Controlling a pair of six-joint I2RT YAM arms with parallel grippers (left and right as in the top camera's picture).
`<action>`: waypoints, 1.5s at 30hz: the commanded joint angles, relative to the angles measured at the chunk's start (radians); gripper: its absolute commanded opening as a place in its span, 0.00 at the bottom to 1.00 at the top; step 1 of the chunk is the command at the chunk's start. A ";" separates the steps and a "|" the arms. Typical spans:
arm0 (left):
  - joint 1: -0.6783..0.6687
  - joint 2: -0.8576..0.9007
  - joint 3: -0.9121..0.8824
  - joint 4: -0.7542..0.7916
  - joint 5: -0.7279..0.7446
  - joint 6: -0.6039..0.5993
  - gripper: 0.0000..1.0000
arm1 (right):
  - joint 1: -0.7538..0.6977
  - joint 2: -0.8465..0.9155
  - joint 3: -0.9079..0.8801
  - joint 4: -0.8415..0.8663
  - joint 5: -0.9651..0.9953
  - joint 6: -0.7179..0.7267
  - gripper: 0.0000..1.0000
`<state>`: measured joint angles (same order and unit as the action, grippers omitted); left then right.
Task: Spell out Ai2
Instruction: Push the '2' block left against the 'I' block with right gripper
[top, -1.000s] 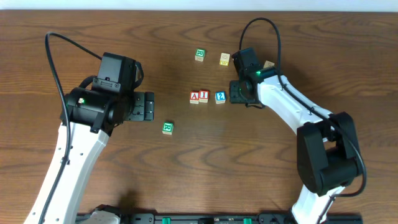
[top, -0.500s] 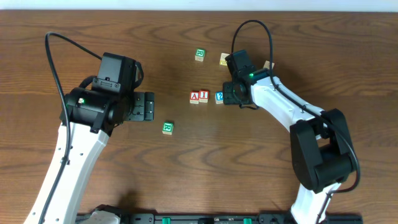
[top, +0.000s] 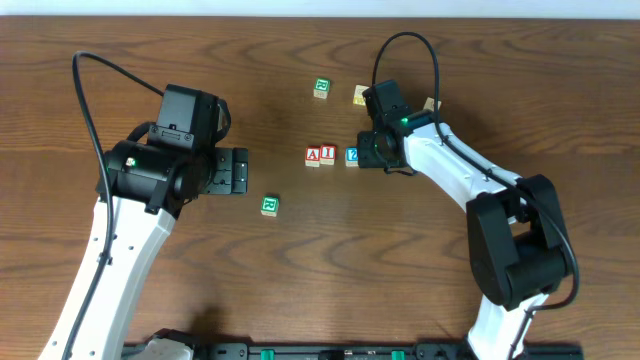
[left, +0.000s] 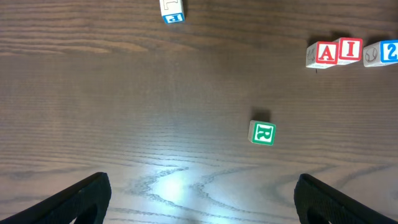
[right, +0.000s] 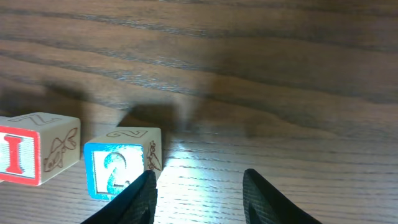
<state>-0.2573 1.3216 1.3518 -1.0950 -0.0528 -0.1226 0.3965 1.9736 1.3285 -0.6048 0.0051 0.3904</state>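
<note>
Three white cubes stand in a row mid-table: red A (top: 313, 155), red I (top: 328, 153) and blue 2 (top: 352, 155). A and I touch; a narrow gap separates I (right: 37, 155) from 2 (right: 121, 169). My right gripper (top: 369, 152) sits low just right of the 2, open, with only bare wood between its fingers (right: 199, 196). Its left fingertip (right: 144, 193) is at the 2's right front corner. My left gripper (top: 240, 170) hovers wide open (left: 205, 199) far left of the row, holding nothing. It sees A (left: 326, 53), I (left: 349, 50) and 2 (left: 387, 51) at its upper right.
A green-marked cube (top: 269, 205) lies between the left gripper and the row, also shown as cube R (left: 262, 132). Another green cube (top: 321, 88) and a yellow-marked cube (top: 360, 95) sit behind the row. A tan cube (top: 432, 103) peeks past the right arm. A blue-marked cube (left: 172, 10) lies farther off.
My right gripper moved left, closing up to the right side of the 2, and is still moving slowly. The left arm has not moved.
</note>
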 joint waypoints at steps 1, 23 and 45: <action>0.000 -0.011 0.010 -0.002 -0.006 0.011 0.95 | 0.011 0.009 -0.004 0.009 -0.029 0.018 0.45; 0.000 -0.011 0.010 -0.002 -0.006 0.011 0.96 | 0.015 0.050 -0.002 0.042 -0.039 0.020 0.43; 0.000 -0.011 0.010 -0.002 -0.006 0.011 0.95 | 0.004 0.052 -0.001 0.085 -0.059 0.020 0.51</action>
<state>-0.2573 1.3216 1.3514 -1.0950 -0.0528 -0.1223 0.4049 2.0159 1.3281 -0.5247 -0.0448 0.4004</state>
